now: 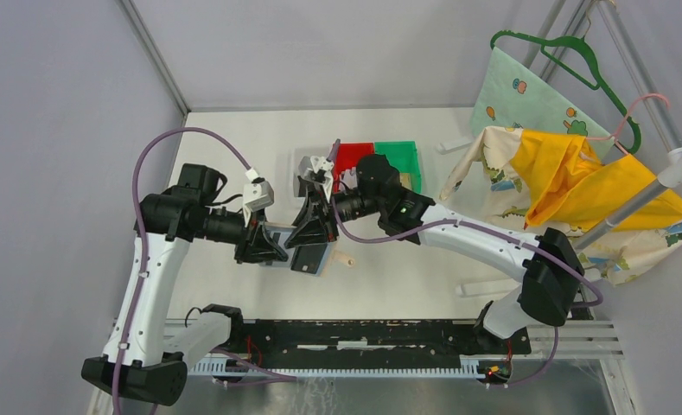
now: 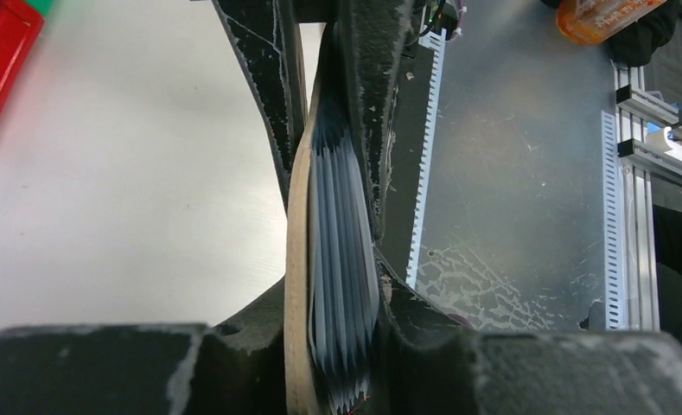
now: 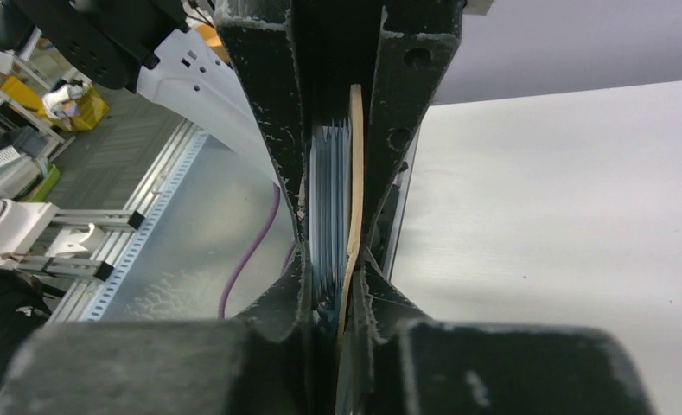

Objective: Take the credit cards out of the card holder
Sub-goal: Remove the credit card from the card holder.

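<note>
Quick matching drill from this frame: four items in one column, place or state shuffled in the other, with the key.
Items
1 card holder
2 red bin
3 green bin
4 yellow cloth

Place or state
a draped on the rack at the right
b clamped between the left gripper and the right gripper
c left one of the two bins side by side
d right one of the two bins side by side

Pairs: 1-b, 2-c, 3-d, 4-a

White table (image 1: 233, 147): red bin (image 1: 352, 156), green bin (image 1: 398, 156) side by side, far side.
</note>
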You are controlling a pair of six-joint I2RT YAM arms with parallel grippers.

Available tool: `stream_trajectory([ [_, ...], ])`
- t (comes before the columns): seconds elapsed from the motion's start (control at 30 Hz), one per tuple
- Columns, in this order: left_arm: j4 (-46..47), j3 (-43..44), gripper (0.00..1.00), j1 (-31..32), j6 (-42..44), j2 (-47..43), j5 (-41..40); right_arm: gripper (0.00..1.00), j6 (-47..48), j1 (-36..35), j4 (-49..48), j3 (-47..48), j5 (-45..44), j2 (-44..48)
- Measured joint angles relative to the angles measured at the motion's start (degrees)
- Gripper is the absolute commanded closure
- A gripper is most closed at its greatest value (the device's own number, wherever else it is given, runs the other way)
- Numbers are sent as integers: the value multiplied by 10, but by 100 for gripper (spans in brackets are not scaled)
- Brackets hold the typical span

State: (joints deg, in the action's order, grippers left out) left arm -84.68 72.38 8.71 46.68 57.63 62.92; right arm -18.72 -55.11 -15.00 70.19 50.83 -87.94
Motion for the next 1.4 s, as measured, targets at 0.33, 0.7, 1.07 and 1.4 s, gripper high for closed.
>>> stream_trajectory([
  [0.33,10,-8,37,0,-1,-16,34,100,-112,27,-146,-114,-22,42],
  [0.7,218,-77,75,0,-227,-53,71,95,-191,28,-307,-200,-88,83],
  [1.07,334,-80,98,4,-391,-62,25,31,-218,34,-334,-204,-131,90],
  [1.4,342,-80,97,3,-403,-22,-72,42,-200,73,-212,-223,-265,228],
])
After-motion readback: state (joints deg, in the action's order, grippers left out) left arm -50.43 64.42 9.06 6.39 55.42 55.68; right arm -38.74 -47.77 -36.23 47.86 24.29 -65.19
